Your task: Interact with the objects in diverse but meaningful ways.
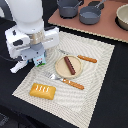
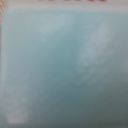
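Sausage (image 1: 69, 65) lies across a round plate (image 1: 58, 70) at the middle of a striped mat (image 1: 95, 85), with a knife (image 1: 85, 58) just beyond the plate and a fork (image 1: 69, 82) in front of it, while the bread (image 1: 42, 91) sits near the mat's front corner. At the mat's edge on the exterior view's left, the gripper (image 1: 36, 56) is down over the carton (image 1: 39, 61); I cannot tell whether its fingers are clenched or released. A blurred pale-blue surface (image 2: 64, 70) fills the wrist view, and two pots (image 1: 89, 15) stand on the pink board (image 1: 75, 24) behind.
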